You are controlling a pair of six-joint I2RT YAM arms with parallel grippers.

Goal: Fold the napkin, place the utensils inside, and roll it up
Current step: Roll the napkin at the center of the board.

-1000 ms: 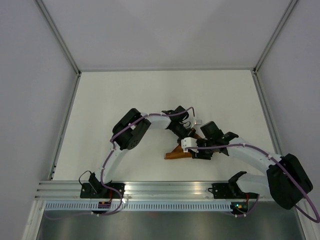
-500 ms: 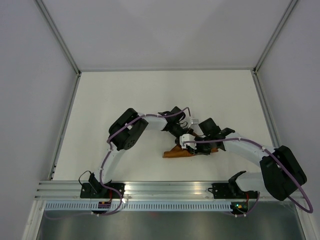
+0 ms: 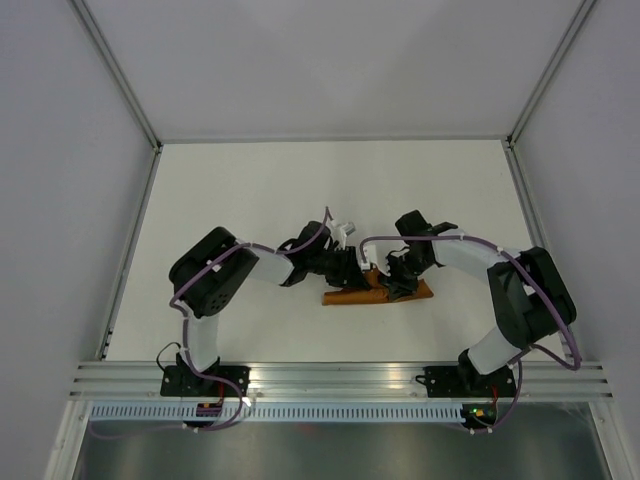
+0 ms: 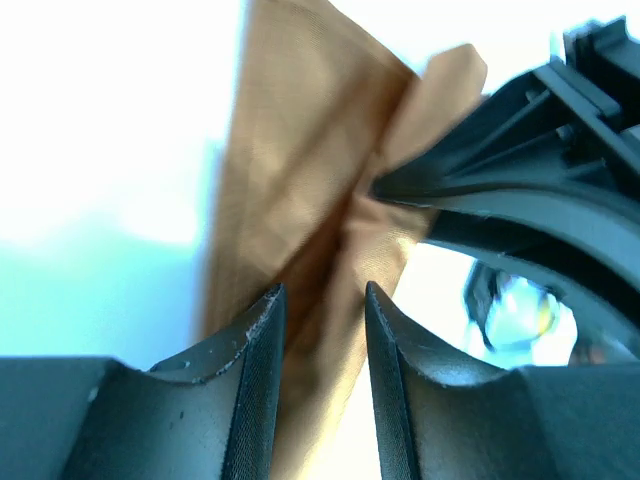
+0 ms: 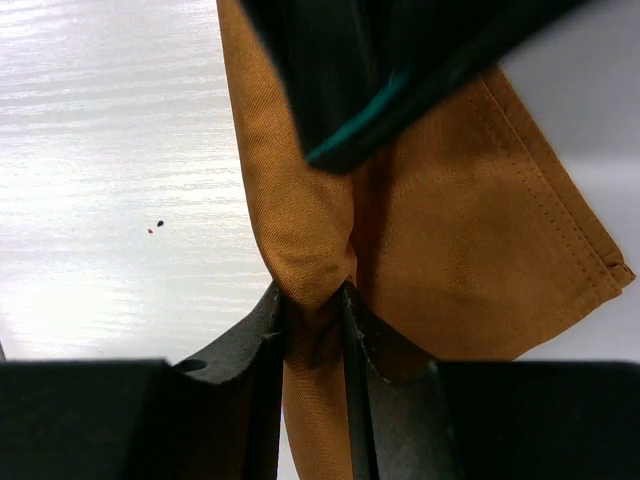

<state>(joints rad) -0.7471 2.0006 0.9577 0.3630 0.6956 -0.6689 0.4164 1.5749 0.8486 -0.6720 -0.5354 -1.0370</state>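
Though unclear from above, left end effector (image 4: pixel 318 335) is open and right end effector (image 5: pixel 315 320) pinches the napkin (image 5: pixel 450 230).

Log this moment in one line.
napkin: folded narrow strip | left gripper: straddles napkin, open | right gripper: pinching napkin fold | knife: unseen

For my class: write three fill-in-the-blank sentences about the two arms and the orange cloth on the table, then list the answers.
1. The right gripper is shut on a fold of the ____.
2. In the top view, the napkin lies as a narrow strip on a table coloured ____.
3. Counting the left gripper, the number of grippers at the napkin is ____.
Answers: napkin; white; two.
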